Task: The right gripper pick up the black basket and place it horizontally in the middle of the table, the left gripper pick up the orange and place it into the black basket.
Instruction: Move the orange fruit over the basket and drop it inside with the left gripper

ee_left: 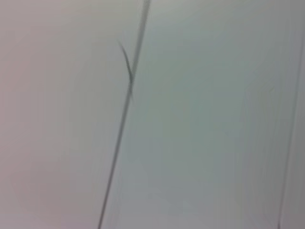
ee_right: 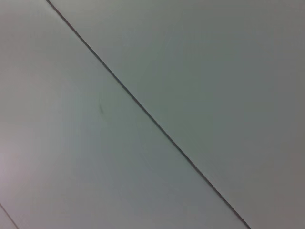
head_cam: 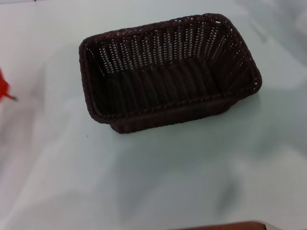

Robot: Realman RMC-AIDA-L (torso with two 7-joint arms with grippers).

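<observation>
Neither the left gripper nor the right gripper shows up in any of the three views, so I can't tell whether either one is released, clenched or grasping anything. The head view is mostly the black basket (head_cam: 168,72), sitting upright on the table (head_cam: 192,172) with its open top facing up, its long side running roughly across the view and turned a bit so the right end sits farther back. It's a rectangular wicker thing, very dark brown-black, with a braided rim running all the way round, rounded corners and vertical slatted sides that let light through the gaps; the floor is a tighter weave and the walls flare outward from a smaller base. Nothing is inside it that I can see. The orange (head_cam: 4,88) is only a sliver at the left edge of the head view, bright orange-red with a tiny dark stem poking out, well apart from the basket and up in the air above the table. The table is plain white, smooth and slightly glossy, with soft shadows on it. A strip of brown edge (head_cam: 225,225) peeks in at the bottom of the head view. Both wrist views show only pale flat surface crossed by a thin dark seam line (ee_right: 143,112). No readable writing or labels anywhere.
</observation>
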